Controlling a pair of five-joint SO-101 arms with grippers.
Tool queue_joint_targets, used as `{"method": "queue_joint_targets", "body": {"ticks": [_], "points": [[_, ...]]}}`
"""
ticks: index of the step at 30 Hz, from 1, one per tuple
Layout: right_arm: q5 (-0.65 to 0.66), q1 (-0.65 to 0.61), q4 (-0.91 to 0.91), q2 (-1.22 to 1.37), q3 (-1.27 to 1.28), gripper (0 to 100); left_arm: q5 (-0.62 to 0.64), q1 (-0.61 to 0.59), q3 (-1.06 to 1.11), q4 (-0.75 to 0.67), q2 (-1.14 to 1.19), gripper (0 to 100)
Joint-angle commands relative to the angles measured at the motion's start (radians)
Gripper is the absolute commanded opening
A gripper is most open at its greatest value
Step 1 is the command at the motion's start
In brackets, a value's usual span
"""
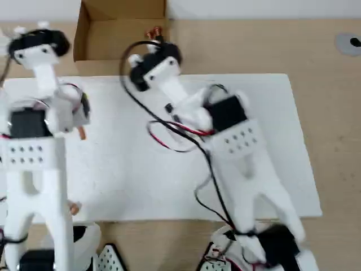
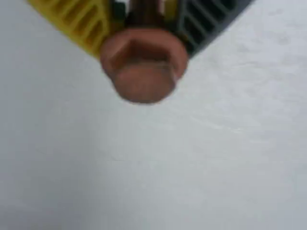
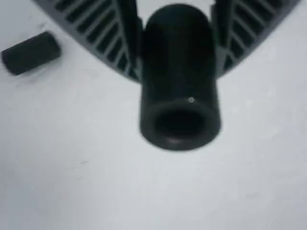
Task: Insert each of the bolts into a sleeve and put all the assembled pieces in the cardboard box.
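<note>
**L gripper** point(image 2: 144, 17): clenched on copper bolt point(image 2: 143, 67). Shank sits betw. the yellow and dark fingers, hex head protruding past the tips. Long axis runs in line w/ the gripper, above white mat point(image 2: 192, 167). In high view it hangs near the mat's 9 o'clock edge.

**R gripper** point(image 3: 177, 38): grasping black sleeve point(image 3: 178, 96). Long axis runs along the fingers, open bore end outermost.

**Spare sleeve** point(image 3: 31, 52): lies on its side on the mat, well apart from the held one.

**Cardboard box** point(image 1: 90, 34): on bench point(image 1: 327, 113), at approx. 11 o'clock of the mat, top open.
</note>
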Motion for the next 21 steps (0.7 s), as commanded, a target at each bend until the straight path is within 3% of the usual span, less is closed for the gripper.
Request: {"method": "queue_joint_targets", "body": {"ticks": [1,9,15,21], "points": [[0.029,0.048,-0.221,-0.193,0.298,0.9,0.009,0.052,0.072,-0.098,-0.116,1],[0.028,0.05,-0.687,-0.545,0.854,0.9,0.011,0.075,0.204,-0.327,-0.159,1],[0.021,0.008,-0.795,-0.768,1.017,0.9,0.044,0.109,0.348,-0.566,-0.159,1],[0.02,-0.116,-0.954,-1.02,1.225,0.9,0.118,0.184,0.436,-0.74,-0.159,1]]}}
